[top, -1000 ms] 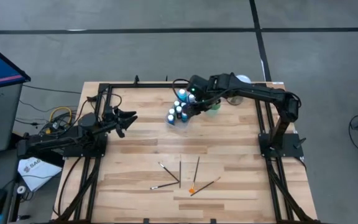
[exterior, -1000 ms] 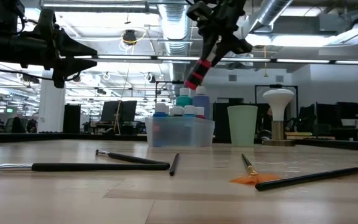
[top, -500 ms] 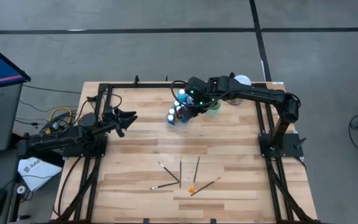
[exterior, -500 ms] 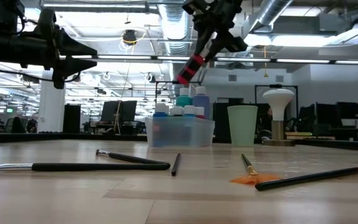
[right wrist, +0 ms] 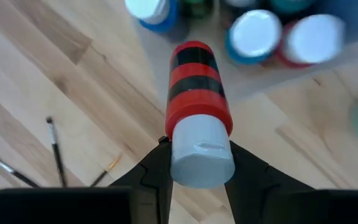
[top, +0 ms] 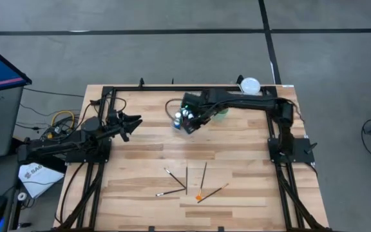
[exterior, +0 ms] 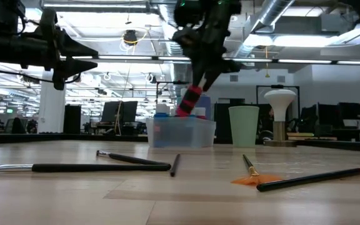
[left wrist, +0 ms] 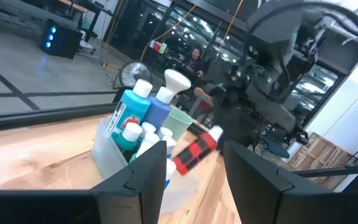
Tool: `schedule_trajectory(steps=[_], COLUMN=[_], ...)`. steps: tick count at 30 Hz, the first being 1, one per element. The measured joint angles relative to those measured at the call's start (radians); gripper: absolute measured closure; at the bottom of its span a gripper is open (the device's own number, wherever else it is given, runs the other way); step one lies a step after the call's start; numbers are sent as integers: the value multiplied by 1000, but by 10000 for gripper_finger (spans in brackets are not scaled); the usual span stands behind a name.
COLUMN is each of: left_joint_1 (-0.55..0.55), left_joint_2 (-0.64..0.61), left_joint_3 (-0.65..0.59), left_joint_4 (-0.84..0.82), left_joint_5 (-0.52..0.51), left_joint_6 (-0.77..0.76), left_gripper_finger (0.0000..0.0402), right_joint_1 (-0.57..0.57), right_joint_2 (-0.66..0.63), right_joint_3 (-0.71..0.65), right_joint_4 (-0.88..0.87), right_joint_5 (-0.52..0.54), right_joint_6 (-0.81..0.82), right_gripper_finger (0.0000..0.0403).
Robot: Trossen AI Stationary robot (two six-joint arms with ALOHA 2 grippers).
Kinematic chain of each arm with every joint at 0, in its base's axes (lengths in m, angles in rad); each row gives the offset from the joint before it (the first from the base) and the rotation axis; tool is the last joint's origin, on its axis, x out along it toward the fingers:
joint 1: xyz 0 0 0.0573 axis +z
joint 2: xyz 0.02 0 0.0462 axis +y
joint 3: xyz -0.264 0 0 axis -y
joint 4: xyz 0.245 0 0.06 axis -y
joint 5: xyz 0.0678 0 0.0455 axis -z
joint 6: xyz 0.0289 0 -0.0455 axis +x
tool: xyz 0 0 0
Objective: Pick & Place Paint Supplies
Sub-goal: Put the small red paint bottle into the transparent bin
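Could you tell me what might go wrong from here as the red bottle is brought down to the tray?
1. The right end effector grips the red bottle by its white cap only, so it may swing or slip.
2. The bottle hangs tilted over the clear tray, which looks crowded with other bottles; it could knock them or catch the rim.
3. The pale green cup stands close beside the tray and might get bumped.

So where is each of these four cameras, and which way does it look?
High view: overhead, looking down on the table and both arms.
Low view: table height, looking across the brushes to the tray.
Left wrist: past the left hand toward the tray.
Right wrist: down past the right hand gripping the red bottle.
All but the high view show that bottle.
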Motion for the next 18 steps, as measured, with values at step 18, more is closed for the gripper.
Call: schedule_trajectory(steps=[18], left_joint_1=[0], left_joint_2=[15], left_joint_3=[0], left_joint_4=[-2], left_joint_5=[-5], left_joint_6=[-1], left_gripper_finger=[247], right_joint_1=[6], right_joint_2=[309], right_joint_3=[326], right_joint_4=[-271], right_joint_5=[9], right_joint_6=[-119], right_gripper_finger=[297])
